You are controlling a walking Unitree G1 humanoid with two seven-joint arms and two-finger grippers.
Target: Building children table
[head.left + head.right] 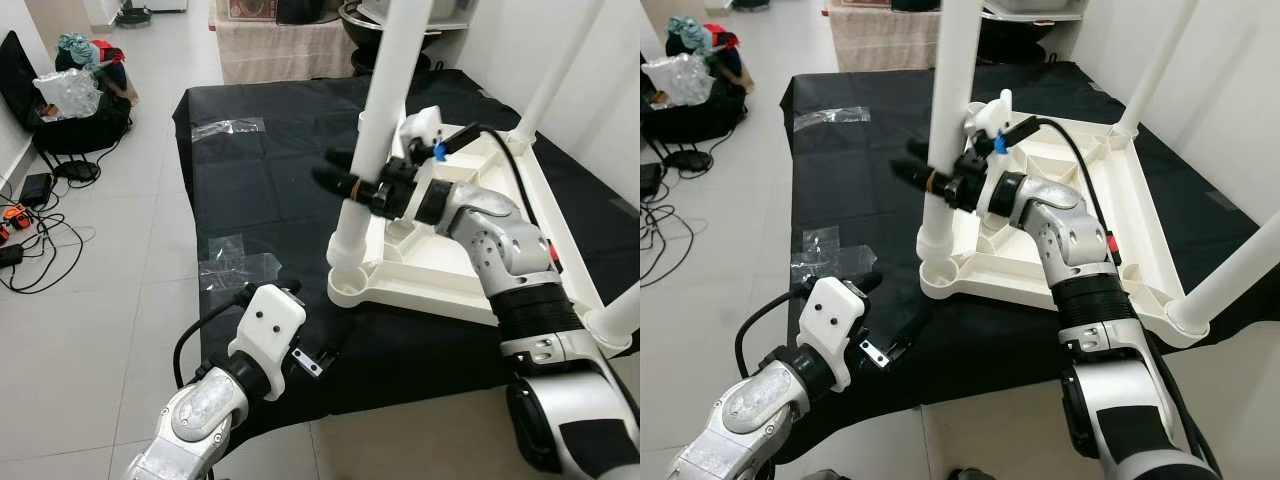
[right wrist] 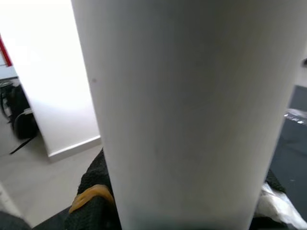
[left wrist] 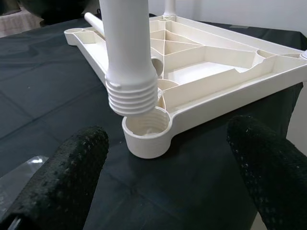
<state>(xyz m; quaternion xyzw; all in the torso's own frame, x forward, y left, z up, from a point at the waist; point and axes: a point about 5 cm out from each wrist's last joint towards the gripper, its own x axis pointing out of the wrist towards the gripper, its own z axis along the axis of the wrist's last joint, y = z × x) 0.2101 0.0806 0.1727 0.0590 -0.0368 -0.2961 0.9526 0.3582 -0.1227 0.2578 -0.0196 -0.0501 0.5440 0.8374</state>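
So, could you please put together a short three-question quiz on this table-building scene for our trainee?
1. True or false: the right gripper is shut on the white leg.
2. The leg's threaded end is: A) fully screwed in, B) just above the corner socket, C) lying on the cloth.
3. Fill in: the upturned tabletop rests on a ____ cloth.

Key: 1 true; 2 B; 3 black.
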